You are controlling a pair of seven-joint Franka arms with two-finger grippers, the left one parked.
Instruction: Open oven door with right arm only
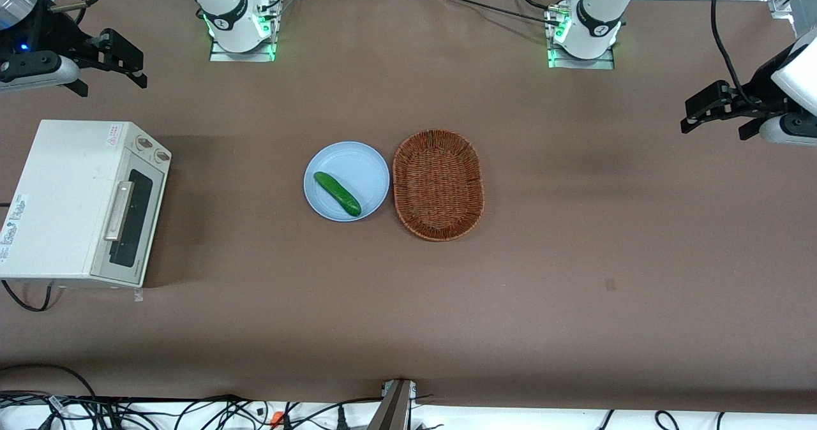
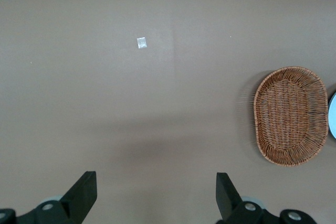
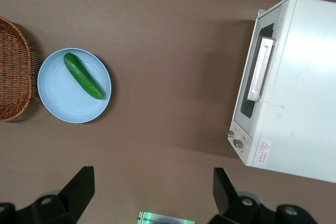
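The cream toaster oven point(image 1: 70, 200) stands at the working arm's end of the table. Its oven door point(image 1: 133, 221) is shut, with a dark glass window and a long silver bar handle point(image 1: 119, 211). The door faces the middle of the table. The right arm's black gripper point(image 1: 131, 60) hangs open and empty well above the table, farther from the front camera than the oven and apart from it. The right wrist view shows the oven door point(image 3: 251, 85), its handle point(image 3: 261, 70) and the gripper point(image 3: 152, 184) with its fingers point(image 3: 83, 184) wide apart, holding nothing.
A light blue plate point(image 1: 367, 162) with a green cucumber point(image 1: 337, 194) lies mid-table, beside a wicker basket point(image 1: 438, 184). Two round knobs point(image 1: 153, 149) sit on the oven front next to the door. The oven's black cable point(image 1: 25, 299) trails near its front-camera end.
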